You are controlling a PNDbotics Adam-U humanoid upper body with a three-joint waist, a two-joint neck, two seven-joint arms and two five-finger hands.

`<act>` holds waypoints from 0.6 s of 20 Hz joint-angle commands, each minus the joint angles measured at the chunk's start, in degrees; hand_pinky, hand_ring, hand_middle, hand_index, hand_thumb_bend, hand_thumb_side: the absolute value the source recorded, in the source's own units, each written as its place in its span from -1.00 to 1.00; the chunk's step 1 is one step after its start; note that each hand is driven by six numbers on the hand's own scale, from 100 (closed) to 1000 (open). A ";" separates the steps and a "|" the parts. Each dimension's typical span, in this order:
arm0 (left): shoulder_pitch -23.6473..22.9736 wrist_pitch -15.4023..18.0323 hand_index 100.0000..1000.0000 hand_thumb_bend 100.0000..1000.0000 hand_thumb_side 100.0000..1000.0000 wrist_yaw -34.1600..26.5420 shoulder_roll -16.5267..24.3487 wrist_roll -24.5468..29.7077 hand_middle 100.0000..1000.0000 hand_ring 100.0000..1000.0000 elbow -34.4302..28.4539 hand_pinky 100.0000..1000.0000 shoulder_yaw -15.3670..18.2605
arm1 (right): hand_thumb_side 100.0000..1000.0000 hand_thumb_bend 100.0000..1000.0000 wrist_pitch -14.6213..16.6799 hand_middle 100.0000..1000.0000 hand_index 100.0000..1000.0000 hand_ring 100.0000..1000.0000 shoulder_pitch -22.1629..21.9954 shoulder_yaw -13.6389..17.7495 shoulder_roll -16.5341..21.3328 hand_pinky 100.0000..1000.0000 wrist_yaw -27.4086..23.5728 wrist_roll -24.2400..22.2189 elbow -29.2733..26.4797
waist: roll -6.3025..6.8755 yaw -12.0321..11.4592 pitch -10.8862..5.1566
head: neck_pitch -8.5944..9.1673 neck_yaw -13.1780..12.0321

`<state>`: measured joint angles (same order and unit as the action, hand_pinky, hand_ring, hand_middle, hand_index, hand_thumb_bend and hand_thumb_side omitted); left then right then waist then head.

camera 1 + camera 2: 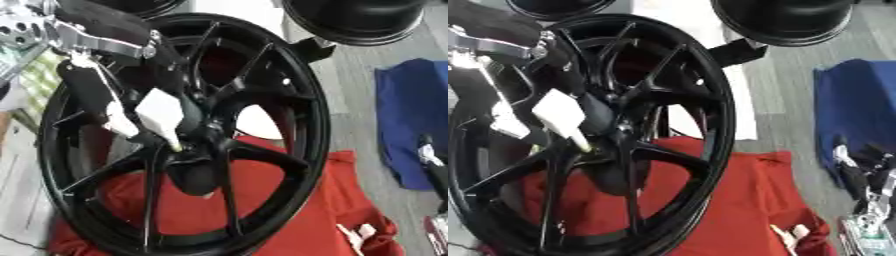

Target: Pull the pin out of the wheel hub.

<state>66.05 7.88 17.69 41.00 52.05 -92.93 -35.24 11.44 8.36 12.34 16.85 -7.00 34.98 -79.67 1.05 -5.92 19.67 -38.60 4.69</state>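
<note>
Left eye view shows a large black alloy wheel (188, 135) filling most of the picture, lying tilted on a red cloth (297, 210) with its spokes running out from the wheel hub (194, 150) near the middle. From the upper left corner the robot's left hand (131, 107) reaches down over the spokes, its black fingers with white tips pointing toward the hub. A white wedge-shaped part ending in a thin pale tip, which looks like the pin (164, 120), sits between those fingers and runs down to the hub's centre, its lower end touching or entering the hub; the fingers appear open around its upper part, though whether it is a separate piece or part of the hand cannot be told for sure. At the right edge, low down, the right hand (859, 170) shows only in part over a blue cloth (411, 115) on the grey floor, and whether its fingers are apart or together cannot be told. Two more black rims (785, 20) lie at the top edge, beyond the wheel. A small white object (354, 235) rests on the red cloth near the lower right.
</note>
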 commanded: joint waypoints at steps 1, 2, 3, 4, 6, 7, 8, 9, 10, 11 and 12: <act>0.62 -0.08 0.53 -0.08 -0.37 0.47 0.57 -0.09 0.23 0.34 0.10 0.43 1.02 | -0.57 -0.03 0.12 0.10 0.25 0.18 0.33 0.47 0.65 0.03 -0.25 0.18 -1.23 | -0.11 0.11 -0.97 | 0.83 -0.12; 0.55 0.00 0.53 -0.09 -0.41 0.63 0.51 -0.09 0.22 0.33 0.23 0.42 0.99 | -0.56 -0.03 0.13 0.10 0.25 0.18 0.33 0.47 0.65 0.03 -0.27 0.19 -1.23 | -0.12 0.11 -0.97 | 0.83 -0.13; 0.49 0.07 0.52 -0.11 -0.46 0.77 0.46 -0.09 0.21 0.32 0.34 0.41 0.99 | -0.57 -0.03 0.14 0.10 0.25 0.18 0.33 0.46 0.65 0.03 -0.28 0.19 -1.24 | -0.13 0.11 -0.97 | 0.82 -0.15; 0.44 0.13 0.52 -0.12 -0.48 0.93 0.41 -0.09 0.21 0.32 0.46 0.41 0.97 | -0.57 -0.03 0.15 0.10 0.25 0.18 0.33 0.46 0.64 0.03 -0.28 0.19 -1.24 | -0.14 0.11 -0.97 | 0.82 -0.17; 0.33 0.23 0.51 -0.15 -0.52 1.21 0.29 -0.09 0.20 0.31 0.71 0.39 0.95 | -0.57 -0.03 0.17 0.10 0.25 0.18 0.33 0.46 0.63 0.03 -0.30 0.21 -1.26 | -0.16 0.12 -0.97 | 0.83 -0.23; 0.29 0.27 0.50 -0.17 -0.55 1.26 0.23 -0.09 0.19 0.30 0.81 0.38 0.98 | -0.57 -0.03 0.17 0.10 0.25 0.18 0.33 0.46 0.63 0.03 -0.32 0.22 -1.26 | -0.17 0.13 -0.97 | 0.83 -0.25; 0.24 0.29 0.48 -0.22 -0.57 1.22 0.16 -0.09 0.16 0.28 0.87 0.37 1.04 | -0.57 -0.03 0.18 0.10 0.25 0.18 0.33 0.45 0.62 0.03 -0.33 0.22 -1.26 | -0.18 0.13 -0.98 | 0.84 -0.25; 0.19 0.24 0.47 -0.25 -0.59 1.06 0.09 -0.09 0.15 0.27 0.90 0.36 1.11 | -0.57 -0.03 0.18 0.10 0.25 0.18 0.33 0.45 0.63 0.03 -0.32 0.21 -1.26 | -0.18 0.14 -0.98 | 0.84 -0.26; 0.17 0.13 0.45 -0.28 -0.62 0.86 0.05 -0.09 0.13 0.25 0.90 0.34 1.19 | -0.57 -0.03 0.18 0.10 0.25 0.18 0.33 0.45 0.63 0.03 -0.32 0.21 -1.25 | -0.19 0.15 -0.98 | 0.83 -0.26; 0.14 -0.01 0.43 -0.32 -0.64 0.66 0.03 -0.09 0.11 0.23 0.86 0.33 1.27 | -0.57 -0.03 0.17 0.10 0.25 0.18 0.34 0.45 0.64 0.03 -0.34 0.22 -1.24 | -0.19 0.15 -0.98 | 0.81 -0.25; 0.09 -0.22 0.40 -0.36 -0.65 0.41 0.03 -0.09 0.08 0.21 0.81 0.31 1.36 | -0.57 -0.03 0.17 0.10 0.25 0.18 0.35 0.45 0.64 0.03 -0.35 0.23 -1.24 | -0.19 0.16 -0.98 | 0.81 -0.25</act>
<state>65.46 7.83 18.41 40.28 52.04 -91.85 -35.08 11.53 8.50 12.34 16.83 -7.16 35.07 -79.69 0.95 -5.83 19.68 -38.60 4.61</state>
